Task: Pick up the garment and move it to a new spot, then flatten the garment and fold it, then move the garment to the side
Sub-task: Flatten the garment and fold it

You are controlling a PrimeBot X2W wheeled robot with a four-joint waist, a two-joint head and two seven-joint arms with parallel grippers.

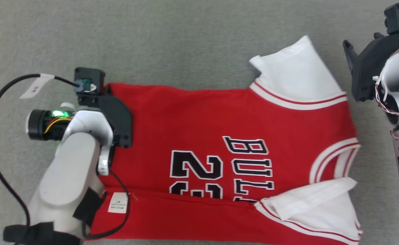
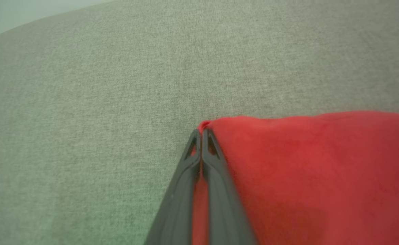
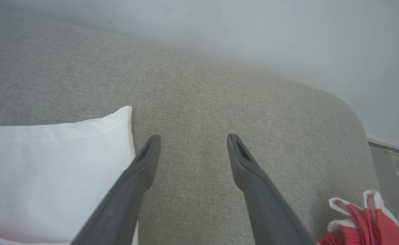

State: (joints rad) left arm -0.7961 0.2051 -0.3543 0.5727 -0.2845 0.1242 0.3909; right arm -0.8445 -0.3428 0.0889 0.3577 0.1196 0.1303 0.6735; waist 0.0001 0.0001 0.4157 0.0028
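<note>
One red jersey, grey cushion, white wall

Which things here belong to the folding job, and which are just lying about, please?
Job: red jersey; left jaws shut on its corner; right jaws open near its white sleeve.
Lying about: red-and-white cloth by the edge of the grey cushion.

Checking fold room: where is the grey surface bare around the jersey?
Grey woven surface is bare beyond the red basketball jersey and left of the shut left gripper. Crowded at right: white sleeve nears the open right gripper.
</note>
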